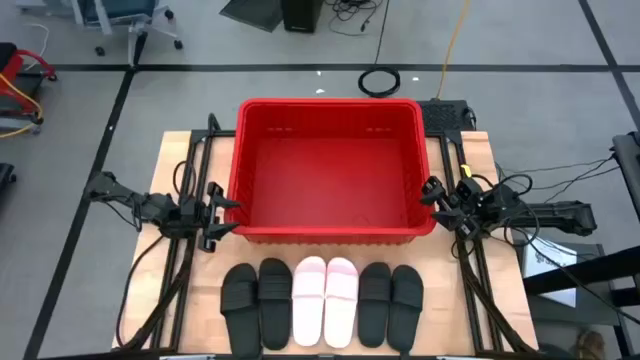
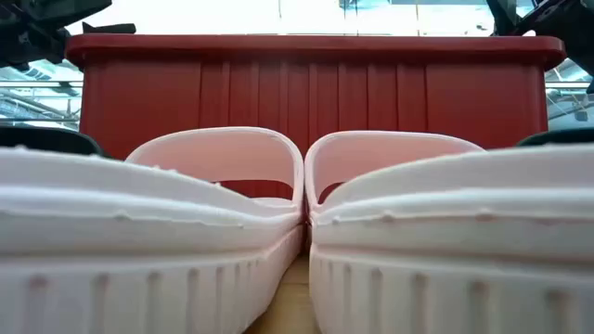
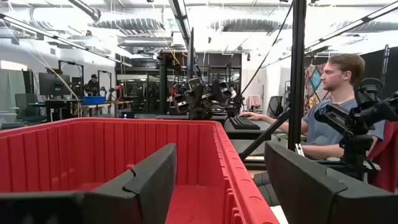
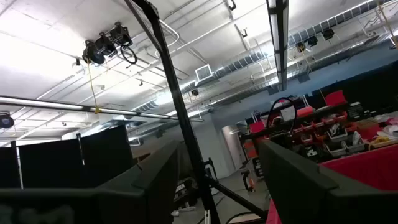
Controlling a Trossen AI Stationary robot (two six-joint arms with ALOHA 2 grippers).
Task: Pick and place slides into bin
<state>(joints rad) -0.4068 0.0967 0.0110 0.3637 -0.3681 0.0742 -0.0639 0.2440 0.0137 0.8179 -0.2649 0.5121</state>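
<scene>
High view: six slides in a tight row on the near part of the table, toes toward the bin. Outer pairs matte black, middle pair light pink, each with one wide strap and an open toe. Bright red bin just beyond them, large, rectangular, thick-rimmed, slotted along the upper walls, with nothing inside. Left gripper level with the bin's left near corner, fingers spread wide, holding nothing. Right gripper beside the bin's right wall, fingers likewise apart, holding nothing. Pale wooden tabletop, crossed by black frame rails and cables on both sides. Grey floor around it, marked with dark lines, a cable coil behind the bin. Left wrist view: a seated person at a desk beyond the table, among workbenches and bright ceiling lights.
</scene>
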